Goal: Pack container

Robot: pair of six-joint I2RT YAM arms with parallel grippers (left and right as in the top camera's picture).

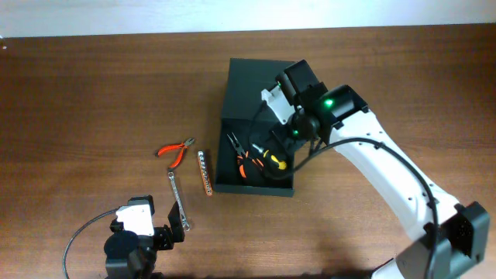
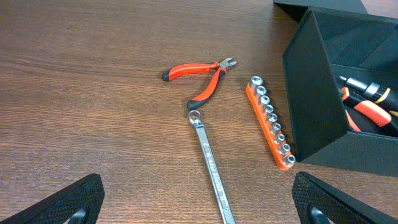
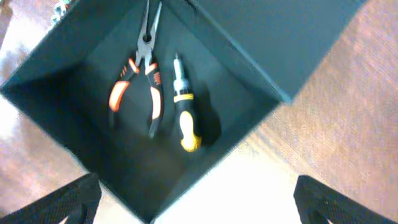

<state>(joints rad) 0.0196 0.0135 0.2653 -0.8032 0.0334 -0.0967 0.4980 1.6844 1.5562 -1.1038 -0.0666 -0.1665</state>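
Overhead view: open box point(image 1: 256, 188) sat mid-table under your right gripper point(image 3: 199, 199) | left gripper point(image 2: 202, 200) and right both spread, empty | risk: thin flat wrench point(image 2: 211, 168) could slip your pinch.

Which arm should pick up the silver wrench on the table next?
Left. The open left fingers hover right by the slim silver metal wrench; the right fingers hang over the dark green matte rectangular container, farther away.
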